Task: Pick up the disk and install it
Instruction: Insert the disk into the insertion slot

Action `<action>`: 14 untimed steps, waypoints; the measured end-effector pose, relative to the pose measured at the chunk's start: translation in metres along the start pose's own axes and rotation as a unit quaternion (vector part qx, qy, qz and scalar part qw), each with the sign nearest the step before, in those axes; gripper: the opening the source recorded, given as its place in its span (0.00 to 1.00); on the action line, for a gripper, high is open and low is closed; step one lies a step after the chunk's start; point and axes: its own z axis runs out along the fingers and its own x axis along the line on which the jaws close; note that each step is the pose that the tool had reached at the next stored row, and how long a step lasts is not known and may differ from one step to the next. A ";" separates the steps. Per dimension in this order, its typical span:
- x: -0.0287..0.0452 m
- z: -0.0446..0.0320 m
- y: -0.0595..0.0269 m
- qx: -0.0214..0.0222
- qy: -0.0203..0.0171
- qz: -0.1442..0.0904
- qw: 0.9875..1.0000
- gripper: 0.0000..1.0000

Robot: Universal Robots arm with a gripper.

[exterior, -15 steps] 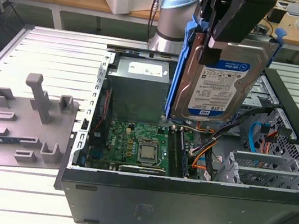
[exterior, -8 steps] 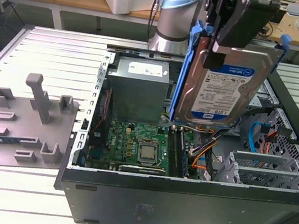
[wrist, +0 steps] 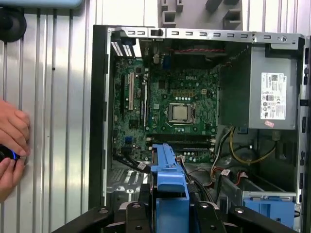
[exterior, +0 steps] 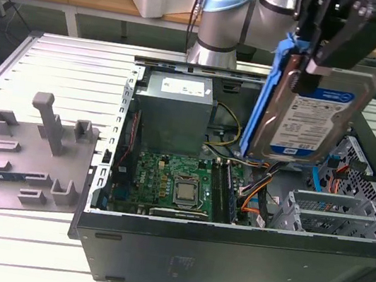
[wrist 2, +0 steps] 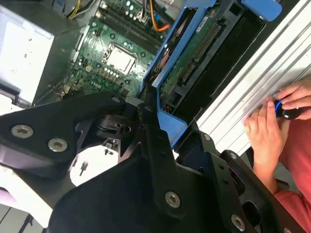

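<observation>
The disk (exterior: 312,114), a silver drive with a white-and-blue label in a blue plastic frame, hangs tilted on edge above the right half of the open computer case (exterior: 226,261). My gripper (exterior: 317,60) is shut on its upper end, one black finger across the labelled face. In the second wrist view the disk's green circuit-board side (wrist 2: 194,53) and blue frame run away from the gripper (wrist 2: 151,127). In the first wrist view the frame's blue edge (wrist: 167,177) sticks out from the gripper (wrist: 167,216) over the case's cables, near the motherboard (wrist: 175,111).
The case holds a grey power supply (exterior: 175,107) and a metal drive cage (exterior: 338,208) with a blue caddy (wrist: 269,206). A grey fixture plate (exterior: 21,157) lies at the exterior view's left. A person's hands (wrist 2: 272,126) hold a small controller beside the case.
</observation>
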 end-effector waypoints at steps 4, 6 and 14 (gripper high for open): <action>0.0013 0.0002 -0.0154 0.000 0.000 0.000 1.000 0.37; 0.0019 0.0003 -0.0215 0.000 0.000 0.000 1.000 0.37; 0.0077 0.0010 -0.0505 0.000 0.000 0.000 1.000 0.37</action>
